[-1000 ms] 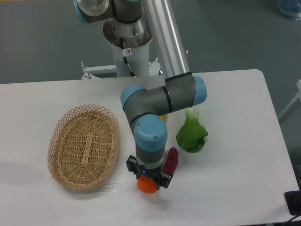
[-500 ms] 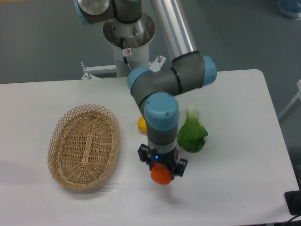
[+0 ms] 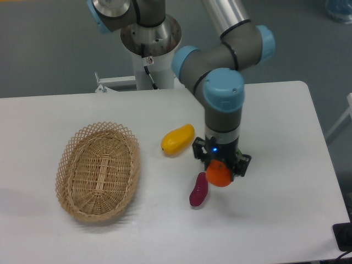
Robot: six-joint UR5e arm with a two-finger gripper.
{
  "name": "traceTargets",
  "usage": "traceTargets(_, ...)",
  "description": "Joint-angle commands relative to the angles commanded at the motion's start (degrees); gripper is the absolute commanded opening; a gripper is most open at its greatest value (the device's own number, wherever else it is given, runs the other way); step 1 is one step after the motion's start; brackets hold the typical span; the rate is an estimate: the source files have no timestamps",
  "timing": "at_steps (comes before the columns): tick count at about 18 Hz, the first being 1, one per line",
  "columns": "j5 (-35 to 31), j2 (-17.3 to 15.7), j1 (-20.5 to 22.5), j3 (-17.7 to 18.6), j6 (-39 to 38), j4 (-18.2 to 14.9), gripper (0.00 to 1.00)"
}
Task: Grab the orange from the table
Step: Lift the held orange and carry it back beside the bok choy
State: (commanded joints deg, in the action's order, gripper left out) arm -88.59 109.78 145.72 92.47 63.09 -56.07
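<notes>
The round bright orange (image 3: 219, 174) hangs above the white table (image 3: 275, 214), held between the black fingers of my gripper (image 3: 220, 171), which is shut on it. The arm's blue-capped wrist stands straight over it, pointing down. The fruit is lifted off the tabletop, right of centre, and its upper part is hidden by the gripper body.
A yellow-orange mango-like fruit (image 3: 177, 139) lies left of the gripper. A dark red-purple elongated vegetable (image 3: 198, 190) lies just below-left of the orange. An oval wicker basket (image 3: 99, 170) sits at the left. The robot base (image 3: 148, 44) stands at the table's far edge.
The arm has carried the orange up and to the right, from near the front of the table to right of centre. The mango-like fruit and purple vegetable are now uncovered; the green leafy item is now almost wholly hidden.
</notes>
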Motion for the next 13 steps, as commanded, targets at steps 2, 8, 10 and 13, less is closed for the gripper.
traceTargets(2, 0.00, -0.01, 0.79, 0.26, 1.94, 0.09, 0.64)
traceTargets(8, 0.00, 0.00, 3.16, -0.71, 4.85, 0.00, 0.64)
traceTargets(10, 0.00, -0.01, 3.52, -0.88, 5.03, -0.09, 0.64)
traceTargets(13, 0.00, 0.08, 4.66, -1.06, 5.72, 0.09, 0.64)
